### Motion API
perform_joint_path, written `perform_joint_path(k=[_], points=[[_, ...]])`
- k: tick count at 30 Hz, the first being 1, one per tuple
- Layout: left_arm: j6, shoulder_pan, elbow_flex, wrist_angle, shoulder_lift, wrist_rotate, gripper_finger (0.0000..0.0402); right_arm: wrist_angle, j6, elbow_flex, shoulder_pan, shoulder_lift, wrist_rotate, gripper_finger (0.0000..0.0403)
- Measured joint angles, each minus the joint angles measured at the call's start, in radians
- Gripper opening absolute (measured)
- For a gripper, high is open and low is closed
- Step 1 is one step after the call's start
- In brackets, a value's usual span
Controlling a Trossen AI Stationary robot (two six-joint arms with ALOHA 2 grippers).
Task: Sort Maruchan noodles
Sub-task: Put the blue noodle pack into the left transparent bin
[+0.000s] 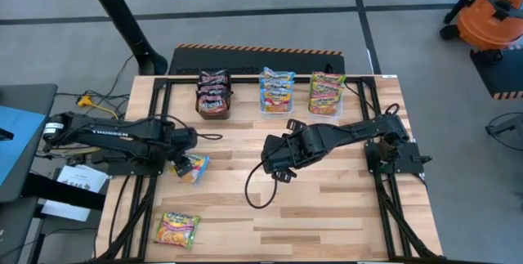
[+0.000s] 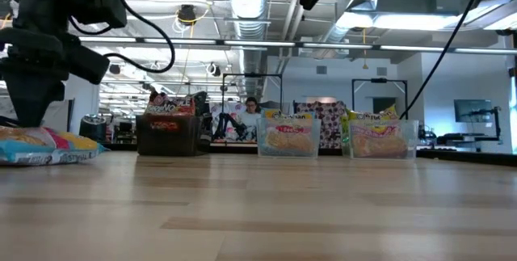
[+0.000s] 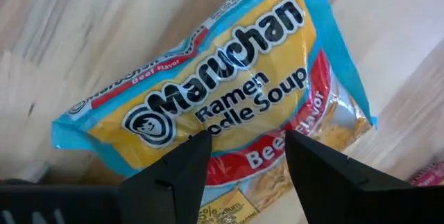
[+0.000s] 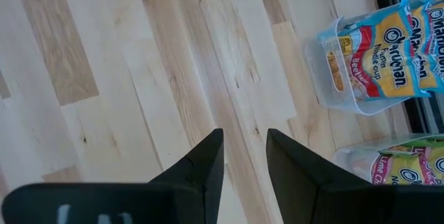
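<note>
Left gripper [image 3: 239, 158]: fingers spread, hanging just above the blue-edged Beef Flavor packet [image 3: 229, 92], tips over its lower edge; contact cannot be told.
Blue-edged packet: flat on the table's [image 1: 327, 207] left side [image 1: 194, 167], partly hidden by the arm from above.
Right gripper [image 4: 244, 156]: mid-table, fingers slightly parted over bare wood, holding nothing.
Green-edged packet [image 1: 176, 229]: alone near the front left corner.
Back row: black box [image 1: 214, 94] of dark packets, 2 clear tubs [image 1: 277, 91] [image 1: 327, 93] of blue-edged and green-edged packets; counts unclear.
</note>
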Motion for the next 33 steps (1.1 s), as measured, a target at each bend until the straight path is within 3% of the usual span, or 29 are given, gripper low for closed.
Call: perform_joint_path(k=[12,16,24,33], points=[[-0.054,0.000,-0.048,0.053,0.003,-0.107,0.0174,0.009,0.000,0.000,-0.002,0.000,0.000,0.0133],[-0.055,0.000,-0.048,0.055,0.003,-0.113,0.0135,0.014,0.001,0.000,-0.002,0.000,0.000,0.0133],[0.004,0.000,-0.049,0.128,0.003,-0.099,0.0014,0.031,0.001,0.000,-0.002,0.000,0.000,0.0133],[0.035,0.001,-0.054,0.304,-0.006,-0.004,0.0000,0.028,-0.020,0.000,-0.032,0.000,-0.001,0.0133]])
